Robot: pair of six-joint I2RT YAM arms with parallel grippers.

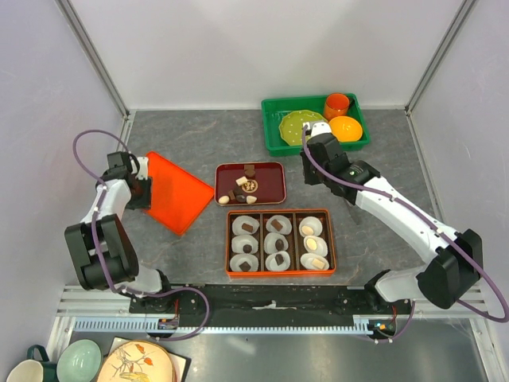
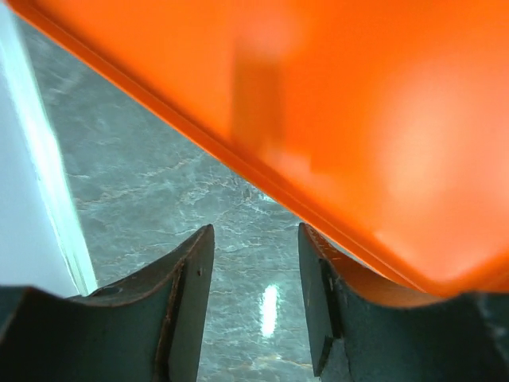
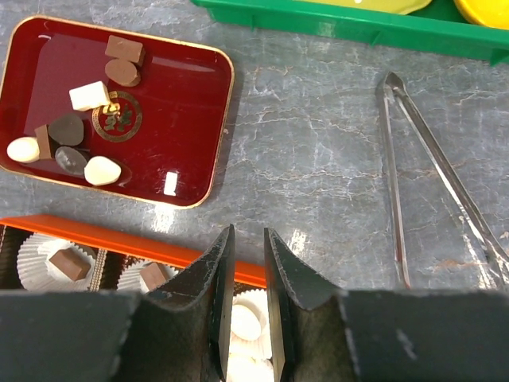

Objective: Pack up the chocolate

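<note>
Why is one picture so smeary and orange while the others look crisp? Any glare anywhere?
Left wrist view: the orange tray sits very near the lens and blurs; a lamp reflection shines on the table. Right wrist view: sharp, with a glare patch on the red tray. Top view: even light, faint shadows.

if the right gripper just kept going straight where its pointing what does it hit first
Probably bare table just past the box rim: the right gripper points into the gap between the red tray and the tongs. Depth is unclear.
</note>
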